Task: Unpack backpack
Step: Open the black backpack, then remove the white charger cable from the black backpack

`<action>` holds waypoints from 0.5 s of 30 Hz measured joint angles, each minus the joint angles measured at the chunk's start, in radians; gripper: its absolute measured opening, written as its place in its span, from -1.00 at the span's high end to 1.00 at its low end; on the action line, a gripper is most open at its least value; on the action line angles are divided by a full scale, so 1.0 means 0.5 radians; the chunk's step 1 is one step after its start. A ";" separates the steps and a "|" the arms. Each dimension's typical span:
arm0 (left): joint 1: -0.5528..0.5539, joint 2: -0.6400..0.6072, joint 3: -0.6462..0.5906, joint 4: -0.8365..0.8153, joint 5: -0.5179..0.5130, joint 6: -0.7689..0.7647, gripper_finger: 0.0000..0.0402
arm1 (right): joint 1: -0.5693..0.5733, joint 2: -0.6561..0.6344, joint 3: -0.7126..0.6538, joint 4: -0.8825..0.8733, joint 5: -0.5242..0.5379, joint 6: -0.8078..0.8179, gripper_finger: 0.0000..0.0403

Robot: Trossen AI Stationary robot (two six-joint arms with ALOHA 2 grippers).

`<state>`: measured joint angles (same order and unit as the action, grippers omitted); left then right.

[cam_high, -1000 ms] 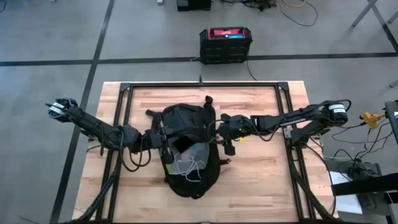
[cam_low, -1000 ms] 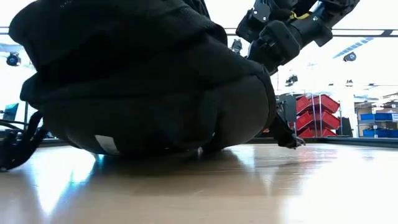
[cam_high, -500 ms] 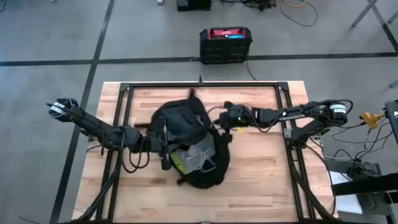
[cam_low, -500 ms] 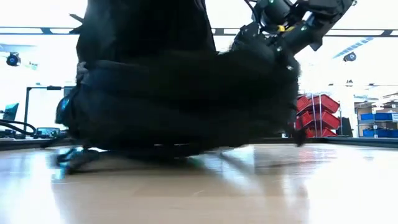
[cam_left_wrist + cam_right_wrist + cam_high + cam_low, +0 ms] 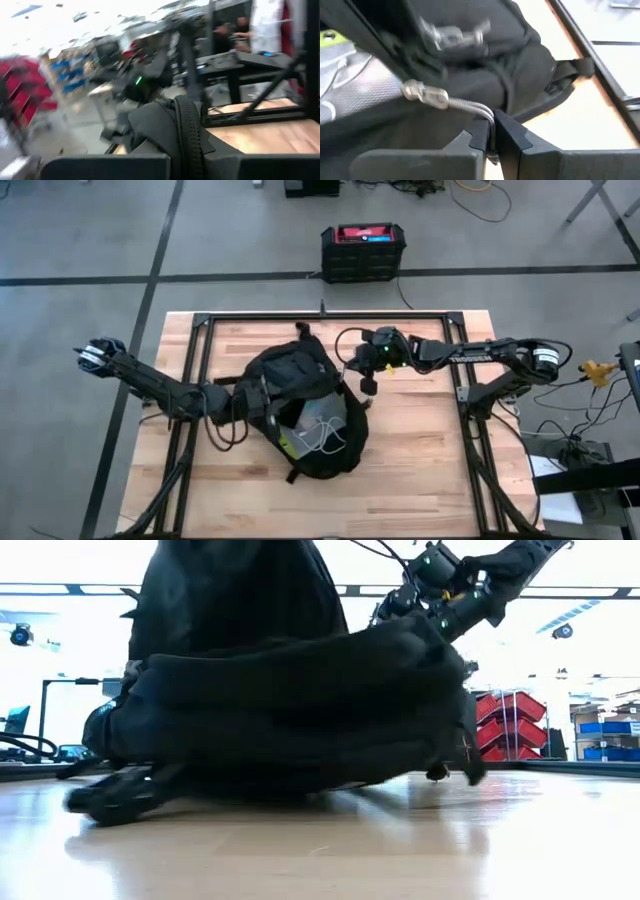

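Note:
The black backpack lies at the table's middle with its zip opening gaping. Inside I see a grey mesh pouch, a white cable and something yellow-green. My left gripper is shut on the backpack's left side. My right gripper sits at the backpack's far right and is shut on the zip pull's grey cord. In the low view the backpack bulges high, its base on the wood. My left gripper pinches a ribbed black strip of the backpack between its two fingers, coming level from the table's left. The strip runs along the fingers and away from them. My right gripper pinches the grey cord's free end between its fingertips. The cord runs taut to the metal slider.
A black metal frame runs around the work area on the wooden table. A black-and-red box stands on the floor beyond the far edge. Bare wood shows near the front edge and at the right.
My right gripper has moved toward the table's far edge, drawing the zip pull with it. The backpack's far end has risen and shifted toward the far edge, and the opening has spread wider. My left gripper has kept its hold and shifted slightly rightward.

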<state>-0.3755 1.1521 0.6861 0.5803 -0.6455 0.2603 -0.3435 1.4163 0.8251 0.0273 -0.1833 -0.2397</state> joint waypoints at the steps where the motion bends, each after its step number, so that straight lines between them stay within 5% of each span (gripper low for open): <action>1: 0.027 -0.002 0.000 0.000 -0.024 -0.017 1.00 | 0.000 -0.010 0.070 -0.113 0.028 -0.041 0.86; 9: 0.343 -0.002 0.014 -0.071 -0.068 -0.239 1.00 | 0.033 -0.026 0.616 -1.101 0.220 -0.192 0.31; 15: 0.585 -0.002 0.014 -0.374 -0.087 -0.637 1.00 | 0.089 -0.028 0.774 -1.318 0.201 -0.034 -0.13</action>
<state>-0.0830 1.1511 0.6933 0.3933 -0.6888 -0.0582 -0.2988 1.4025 1.2121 -0.6315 -0.0829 -0.2565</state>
